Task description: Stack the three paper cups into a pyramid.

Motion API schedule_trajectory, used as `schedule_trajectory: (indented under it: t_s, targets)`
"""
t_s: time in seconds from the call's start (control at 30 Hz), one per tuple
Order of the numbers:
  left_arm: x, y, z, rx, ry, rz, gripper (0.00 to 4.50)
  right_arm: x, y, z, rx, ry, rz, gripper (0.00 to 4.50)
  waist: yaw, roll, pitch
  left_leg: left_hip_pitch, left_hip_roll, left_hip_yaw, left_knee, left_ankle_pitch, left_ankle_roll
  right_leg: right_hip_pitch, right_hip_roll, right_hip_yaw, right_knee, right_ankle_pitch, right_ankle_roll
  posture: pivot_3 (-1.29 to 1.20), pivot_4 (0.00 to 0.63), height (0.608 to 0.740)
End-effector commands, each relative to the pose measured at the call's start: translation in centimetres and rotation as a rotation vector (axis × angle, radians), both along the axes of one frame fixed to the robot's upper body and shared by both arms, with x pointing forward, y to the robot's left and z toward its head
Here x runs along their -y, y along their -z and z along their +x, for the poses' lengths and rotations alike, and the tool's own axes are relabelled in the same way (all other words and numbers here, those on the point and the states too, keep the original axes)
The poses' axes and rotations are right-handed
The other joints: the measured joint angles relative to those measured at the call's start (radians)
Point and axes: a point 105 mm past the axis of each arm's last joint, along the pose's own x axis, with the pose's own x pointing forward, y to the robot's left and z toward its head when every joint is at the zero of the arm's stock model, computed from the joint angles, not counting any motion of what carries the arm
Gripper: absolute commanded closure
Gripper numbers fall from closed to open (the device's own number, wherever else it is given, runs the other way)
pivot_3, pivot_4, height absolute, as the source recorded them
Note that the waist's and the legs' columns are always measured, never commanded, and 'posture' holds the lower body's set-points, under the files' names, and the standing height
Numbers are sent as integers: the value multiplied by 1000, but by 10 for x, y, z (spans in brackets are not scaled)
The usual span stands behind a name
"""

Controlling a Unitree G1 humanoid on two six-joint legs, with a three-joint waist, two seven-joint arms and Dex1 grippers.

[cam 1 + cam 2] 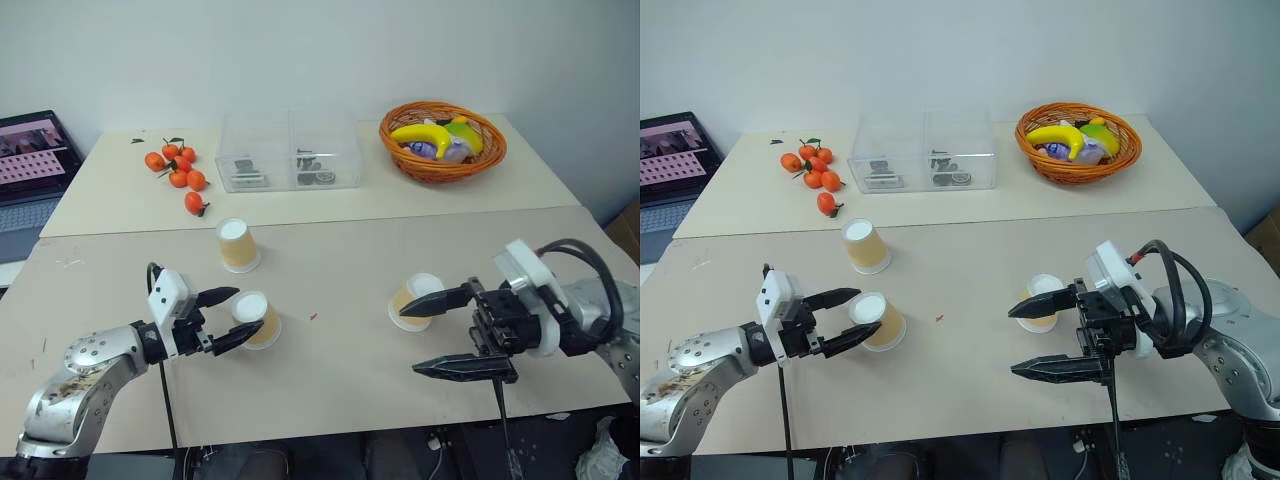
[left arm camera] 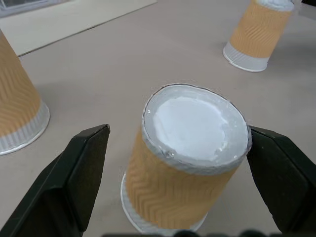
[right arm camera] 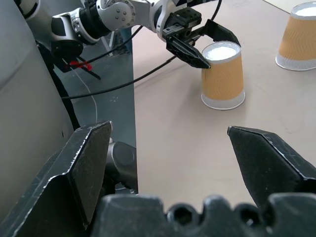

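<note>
Tan cup [image 2: 190,163] between spread left gripper [image 1: 231,317] fingers, unclamped.

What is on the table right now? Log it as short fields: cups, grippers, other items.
cups: three tan-orange tapered paper cups, upside down, apart, unstacked: near, far, right
left gripper: open, fingers either side of the near cup
right gripper: open, beside the right cup
other: orange wicker basket, clear plastic box, small orange fruits, laptop
</note>
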Motion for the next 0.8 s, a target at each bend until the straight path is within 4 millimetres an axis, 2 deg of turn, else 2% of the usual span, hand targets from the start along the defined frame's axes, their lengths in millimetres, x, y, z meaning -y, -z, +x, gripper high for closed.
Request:
schedule_trajectory:
  t_s: [0.03,0.13,0.27,0.33,0.4,0.47,0.67,0.8]
  targets:
    - [2,-4,3,26,2,-5,0,-1,-5,0,39,-7,16,44,1,0,0,0,0,0,0,0,0,0,0,0,0,0,0,0,150,738]
    - [6,-3,3,12,15,-45,0,-1,-7,2,47,-3,21,44,2,0,0,0,0,0,0,0,0,0,0,0,0,0,0,0,150,738]
    - [6,1,8,-3,3,-53,967,-2,-9,2,49,-1,34,0,1,0,0,0,0,0,0,0,0,0,0,0,0,0,0,0,150,738]
    - [7,2,13,-5,-10,-46,1760,-2,-9,3,51,2,34,0,1,0,0,0,0,0,0,0,0,1,0,0,0,0,0,0,150,738]
    - [10,2,19,3,-9,-30,2059,-3,-8,3,52,5,33,0,2,0,0,0,0,0,0,0,0,2,0,0,0,0,0,0,150,738]
    - [15,2,25,21,-2,-8,2059,-3,-8,4,52,6,33,0,3,0,0,0,0,0,0,0,0,2,0,0,0,0,1,0,150,738]
    - [67,-21,40,99,188,-32,2059,-5,-8,5,63,10,33,0,10,-1,0,1,-1,0,2,0,-1,2,0,0,0,1,1,0,150,738]
    - [97,-25,43,80,318,-42,2059,-7,-9,4,71,19,34,0,10,-1,0,0,-1,0,2,0,-1,1,-1,0,-1,1,1,0,150,738]
